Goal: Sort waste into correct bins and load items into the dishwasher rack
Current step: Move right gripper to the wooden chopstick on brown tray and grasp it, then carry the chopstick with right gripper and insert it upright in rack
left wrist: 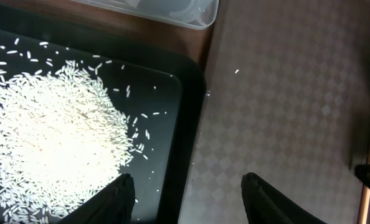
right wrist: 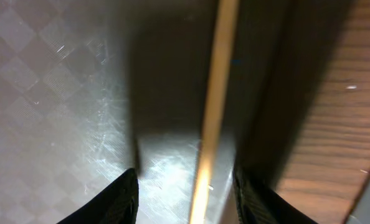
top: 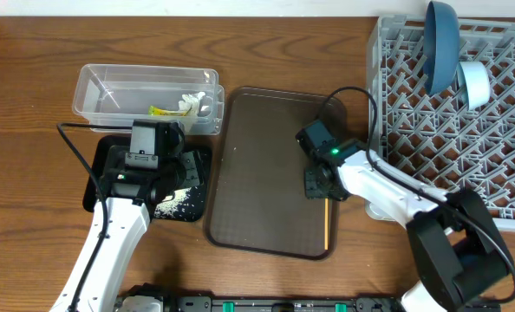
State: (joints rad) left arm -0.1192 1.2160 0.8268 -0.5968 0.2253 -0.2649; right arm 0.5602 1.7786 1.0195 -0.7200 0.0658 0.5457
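Right gripper (right wrist: 186, 198) jaws wide, straddling wooden stick (right wrist: 217, 87) at lower right of brown tray (top: 257, 173), not gripped. Drop straight, centre it, close low: thin, lies flat by the rim, may slip. Left gripper (left wrist: 190, 196) wide, empty, over black tray (left wrist: 186, 118) edge.

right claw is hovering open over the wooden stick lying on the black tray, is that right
No. The wooden stick lies on the brown serving tray, not the black tray, as the overhead view shows. The right claw is indeed open over it.
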